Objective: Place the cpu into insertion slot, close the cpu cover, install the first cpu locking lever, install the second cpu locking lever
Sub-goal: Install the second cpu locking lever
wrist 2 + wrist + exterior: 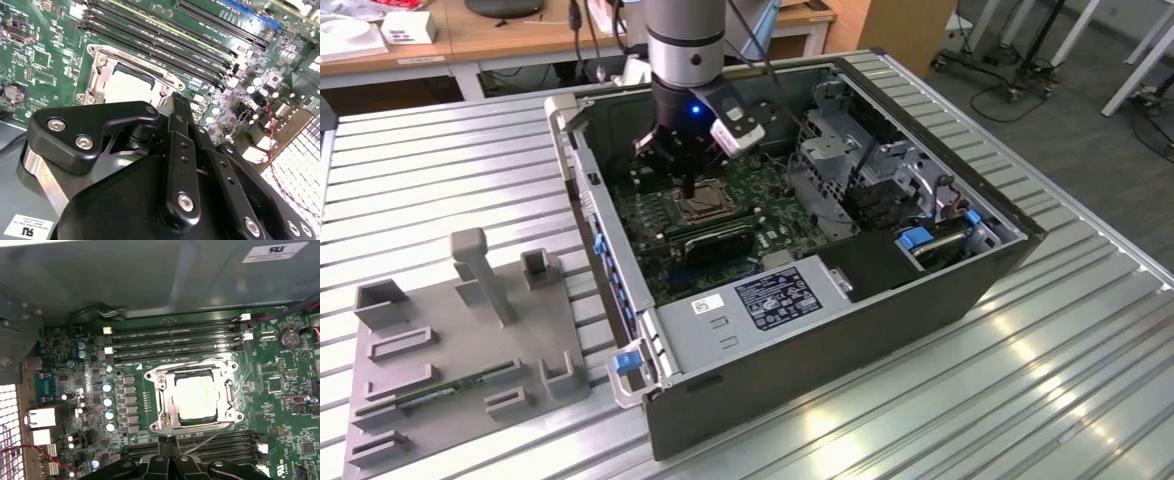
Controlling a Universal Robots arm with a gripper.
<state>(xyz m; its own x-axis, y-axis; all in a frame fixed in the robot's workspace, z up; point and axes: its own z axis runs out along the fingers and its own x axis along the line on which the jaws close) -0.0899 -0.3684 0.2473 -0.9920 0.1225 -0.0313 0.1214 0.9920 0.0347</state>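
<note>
The chip (197, 397) already lies in the socket (235, 416), its pale metal top showing through the cut-out of the cover (166, 399), which lies flat over it. In the exterior view the socket sits toward 10 o'clock inside the open computer case (987, 270), and the gripper (690, 185) hangs just over the socket's 12 o'clock edge. In the first wrist view its two fingers (162, 452) are pressed together with nothing visibly between them. One thin wire lever (212, 437) runs slanted off the socket's edge and ends just beside the fingertips; whether they touch it I cannot tell, and it looks not yet hooked down. A second wire (192, 364) runs along the opposite edge, seemingly lying lower. The main risk, as I judge it, is a slip. The wire is thin and springy, so a push that lands off its line could let it snap aside. The clenched tips could then drop onto the green board (280, 405) or the long memory slots (175, 337) close by. Pressing hard while the cover is not fully seated could also load the chip unevenly and strain the contacts beneath.
</note>
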